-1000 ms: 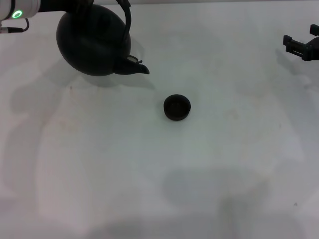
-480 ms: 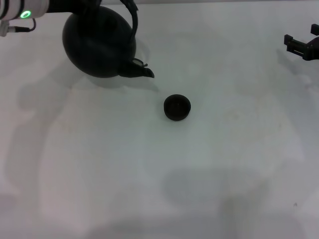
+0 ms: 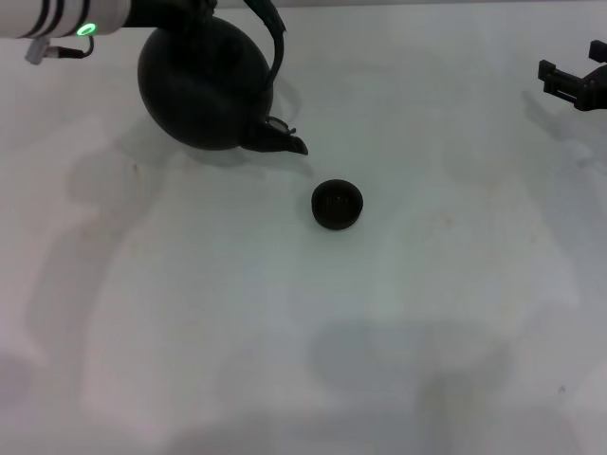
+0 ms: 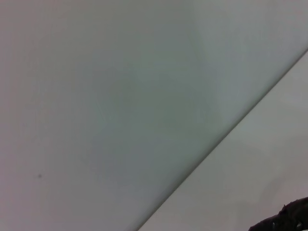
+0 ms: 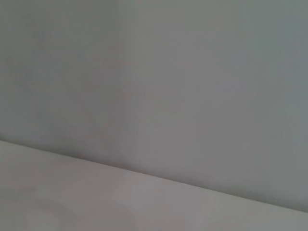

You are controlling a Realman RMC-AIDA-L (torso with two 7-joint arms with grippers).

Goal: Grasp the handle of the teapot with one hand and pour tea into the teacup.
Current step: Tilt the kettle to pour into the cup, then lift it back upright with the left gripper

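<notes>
The large black teapot [image 3: 204, 85] hangs tilted above the table at the back left. Its spout [image 3: 285, 142] points down and right toward the teacup [image 3: 337, 204]. The spout tip is a short way up and left of the cup, not over it. The arched handle [image 3: 276, 43] curves up to the view's top edge. My left gripper [image 3: 185, 8] sits at that edge over the pot, mostly cut off, carrying the pot by the handle. The small black teacup stands upright on the table. My right gripper [image 3: 577, 76] is parked at the far right, open and empty.
The white table [image 3: 303, 332] carries only the cup. Both wrist views show plain pale surfaces; a dark scrap [image 4: 284, 219] shows in a corner of the left wrist view.
My left arm has carried the teapot to the right and slightly nearer, so the spout is closer to the teacup. The cup and the right arm have not moved.
</notes>
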